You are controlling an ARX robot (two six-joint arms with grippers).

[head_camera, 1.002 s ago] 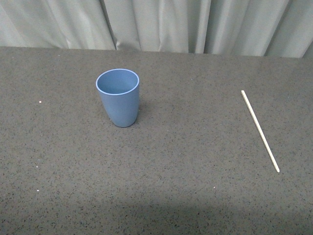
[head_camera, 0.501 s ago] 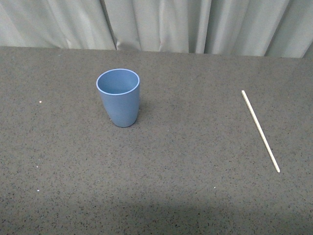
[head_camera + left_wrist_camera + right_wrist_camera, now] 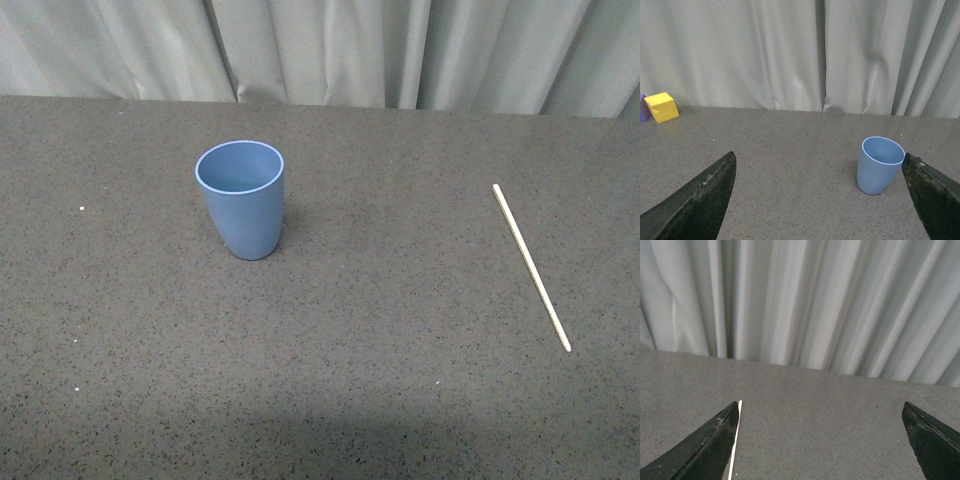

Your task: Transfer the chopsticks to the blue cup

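Front view: the blue cup [image 3: 240,213] stands upright on the dark speckled table [image 3: 380,390], its mouth open, with a pale curtain [image 3: 320,50] behind it. The chopsticks [image 3: 531,267], a single pale stick, lie flat on the table well to the right of the cup, touching nothing. Left wrist view: the left end effector [image 3: 818,156] is released, its dark fingers [image 3: 700,200] spread wide and holding nothing; the cup stands beyond them, close to one fingertip, and a yellow block [image 3: 662,106] sits far from the cup by the curtain. Right wrist view: the right end effector [image 3: 820,405] is likewise released and empty, with the stick lying just beside one finger.
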